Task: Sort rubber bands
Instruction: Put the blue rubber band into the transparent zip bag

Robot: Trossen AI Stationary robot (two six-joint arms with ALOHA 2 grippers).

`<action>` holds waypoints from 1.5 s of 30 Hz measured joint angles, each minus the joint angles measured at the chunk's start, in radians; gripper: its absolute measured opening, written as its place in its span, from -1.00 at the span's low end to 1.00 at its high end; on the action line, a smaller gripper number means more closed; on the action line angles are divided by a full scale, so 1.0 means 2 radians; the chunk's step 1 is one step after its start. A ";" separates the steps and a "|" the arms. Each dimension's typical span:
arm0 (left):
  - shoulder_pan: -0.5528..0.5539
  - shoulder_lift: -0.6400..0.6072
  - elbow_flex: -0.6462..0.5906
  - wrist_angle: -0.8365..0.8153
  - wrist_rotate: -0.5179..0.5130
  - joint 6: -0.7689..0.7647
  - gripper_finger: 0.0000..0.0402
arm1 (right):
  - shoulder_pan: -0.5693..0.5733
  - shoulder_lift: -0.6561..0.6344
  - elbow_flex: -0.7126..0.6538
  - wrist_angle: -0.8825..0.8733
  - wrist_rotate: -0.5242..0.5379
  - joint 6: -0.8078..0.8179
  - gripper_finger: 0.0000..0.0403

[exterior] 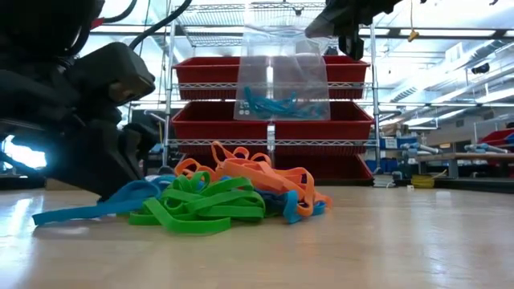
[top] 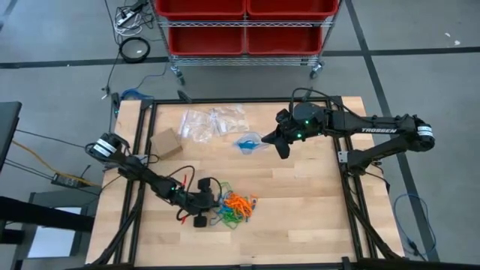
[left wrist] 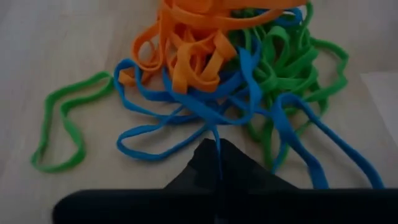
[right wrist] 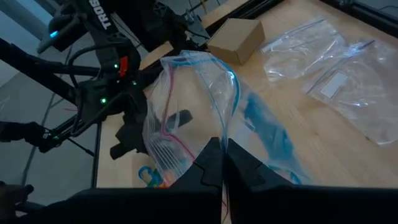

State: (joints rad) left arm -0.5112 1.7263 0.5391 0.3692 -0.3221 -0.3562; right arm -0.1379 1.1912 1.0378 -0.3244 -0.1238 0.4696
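Observation:
A tangled pile of orange, green and blue rubber bands (top: 236, 206) lies on the wooden table near its front edge. My left gripper (left wrist: 217, 165) is down at the pile's left side, shut on a blue band. My right gripper (top: 281, 146) is raised over the table's far middle, shut on a clear zip bag (exterior: 281, 80). The bag hangs in the air with blue bands (exterior: 269, 104) in its bottom. My left gripper pinches one strand of a blue rubber band (left wrist: 216, 135) between its fingertips. The fingers slant down at it from the table's left. The rest of the band lies on the table, tangled in the pile. My right gripper pinches the bag's top edge at its open mouth (right wrist: 225, 134) between its two fingers. The bag hangs below them, clear of the table.
Several more clear bags (top: 214, 121) lie at the table's far middle and a small cardboard box (top: 166, 142) at the far left. A wire rack with red bins (top: 244, 26) stands beyond the far edge. Bare wood lies to the right of the pile.

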 joint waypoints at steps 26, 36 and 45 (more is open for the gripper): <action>0.067 -0.239 0.231 -0.298 -0.170 0.325 -1.00 | 0.027 0.067 0.000 0.026 -0.011 0.028 -1.00; 0.140 -0.186 0.265 -0.302 -0.133 0.380 -1.00 | 0.026 0.108 0.000 0.097 -0.040 0.035 -1.00; 0.141 -0.141 0.265 -0.269 -0.147 0.440 -1.00 | 0.026 0.108 0.000 0.107 -0.045 0.044 -1.00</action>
State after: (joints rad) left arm -0.2287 1.4441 1.0691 -0.1692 -0.6159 0.5229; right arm -0.0860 1.4075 1.0382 -0.1104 -0.2135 0.5568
